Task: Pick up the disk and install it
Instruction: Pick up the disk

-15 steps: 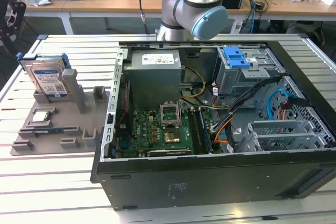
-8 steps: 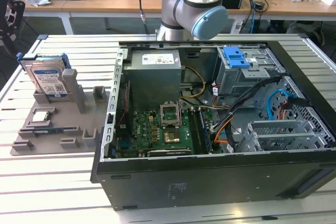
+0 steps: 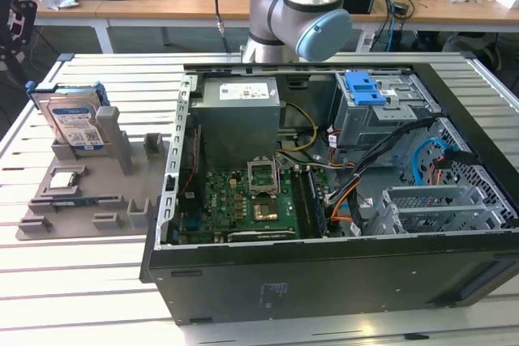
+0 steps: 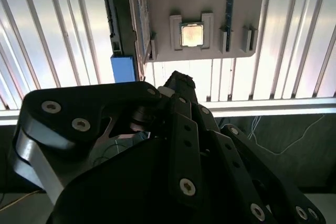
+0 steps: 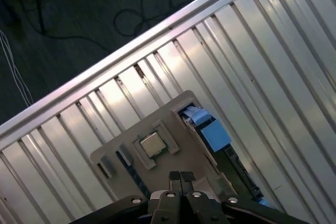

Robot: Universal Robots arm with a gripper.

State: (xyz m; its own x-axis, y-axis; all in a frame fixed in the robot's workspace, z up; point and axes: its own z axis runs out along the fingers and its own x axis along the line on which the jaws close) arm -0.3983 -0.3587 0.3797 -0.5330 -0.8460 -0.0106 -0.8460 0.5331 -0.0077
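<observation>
pincer (image 5: pixel 181 176) fully closed, fingertips touching, holding nothing. disk (image 3: pixel 77 123) stands upright in grey holder (image 3: pixel 130 188) at the desk's (image 3: pixel 81 297) edge on the exterior view's left.

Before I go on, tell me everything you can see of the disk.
The disk is a flat silver metal drive with a white-and-blue label, framed by a blue plastic bracket. It stands on edge in a slot of the grey holder at the exterior view's left, nothing else touching it.
</observation>
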